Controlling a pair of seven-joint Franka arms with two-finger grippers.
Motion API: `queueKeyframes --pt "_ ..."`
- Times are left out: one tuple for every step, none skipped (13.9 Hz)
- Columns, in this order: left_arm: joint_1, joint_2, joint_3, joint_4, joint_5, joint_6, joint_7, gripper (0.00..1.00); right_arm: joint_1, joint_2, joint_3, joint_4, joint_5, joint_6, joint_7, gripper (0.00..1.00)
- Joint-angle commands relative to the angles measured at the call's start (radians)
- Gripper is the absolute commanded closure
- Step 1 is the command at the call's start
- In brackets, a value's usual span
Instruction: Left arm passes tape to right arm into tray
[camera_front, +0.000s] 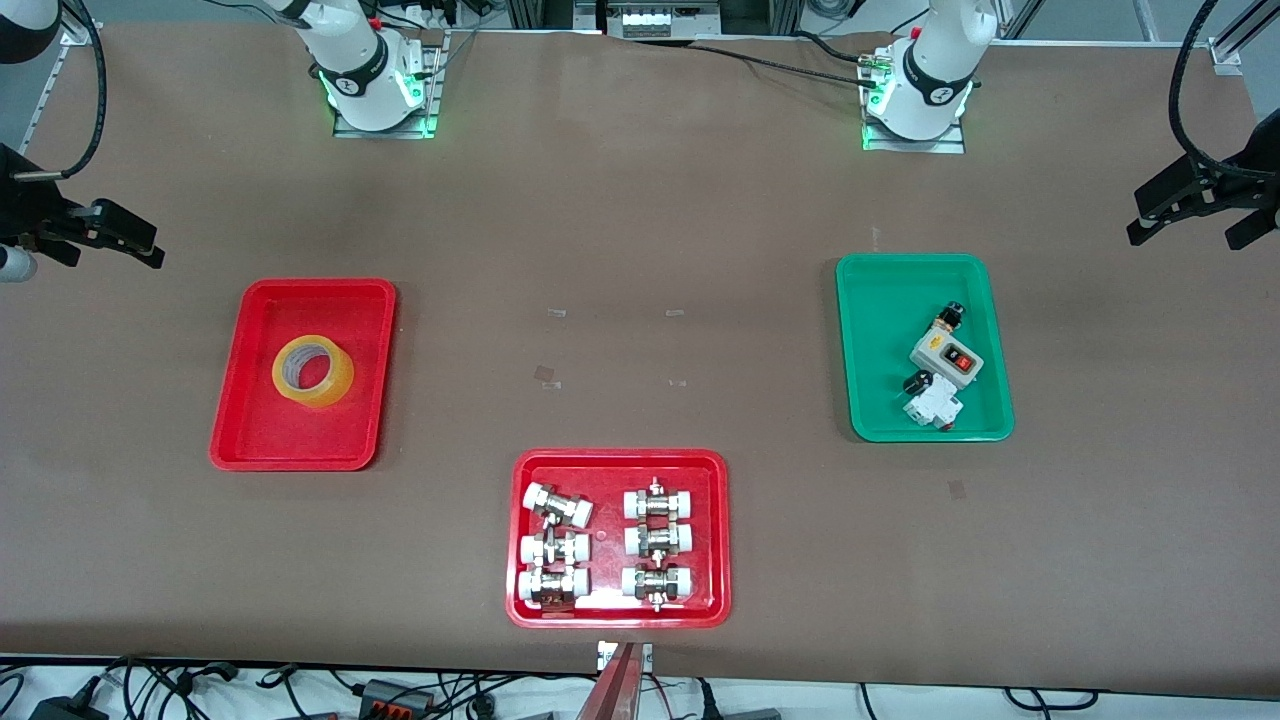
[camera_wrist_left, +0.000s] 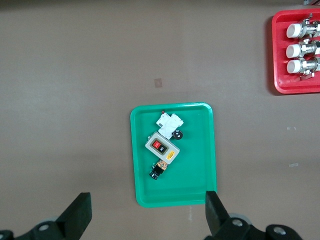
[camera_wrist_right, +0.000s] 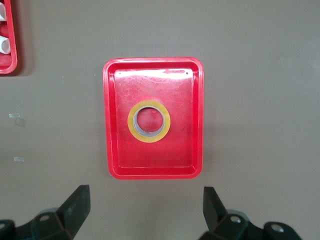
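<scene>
The yellow tape roll (camera_front: 340, 378) lies flat inside the plain red tray (camera_front: 270, 430) toward the right arm's end of the table. The right wrist view shows the tape (camera_wrist_right: 131, 121) in the middle of the tray (camera_wrist_right: 150, 155). My right gripper (camera_front: 100, 240) is open and empty, raised off the table's end, past the tray; its fingers frame bare table in the right wrist view (camera_wrist_right: 145, 212). My left gripper (camera_front: 1200, 222) is open and empty, raised at the left arm's end of the table, and looks down on the green tray in the left wrist view (camera_wrist_left: 147, 220).
A green tray (camera_front: 880, 300) with a switch box and small parts lies toward the left arm's end; it also shows in the left wrist view (camera_wrist_left: 190, 185). A wider red tray (camera_front: 620, 458) with white-capped metal fittings lies nearest the front camera, mid-table.
</scene>
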Motion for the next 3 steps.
queueKeyframes --pt "-0.004 0.018 -0.002 0.036 0.02 -0.022 0.007 0.0 -0.011 -0.015 0.011 0.009 0.014 -0.022 -0.002 0.0" --pt "-0.004 0.018 -0.002 0.036 0.02 -0.022 0.007 0.0 -0.011 -0.015 0.011 0.009 0.014 -0.022 -0.002 0.0" --pt "-0.004 0.018 -0.002 0.036 0.02 -0.022 0.007 0.0 -0.011 -0.015 0.011 0.009 0.015 -0.022 -0.002 0.0"
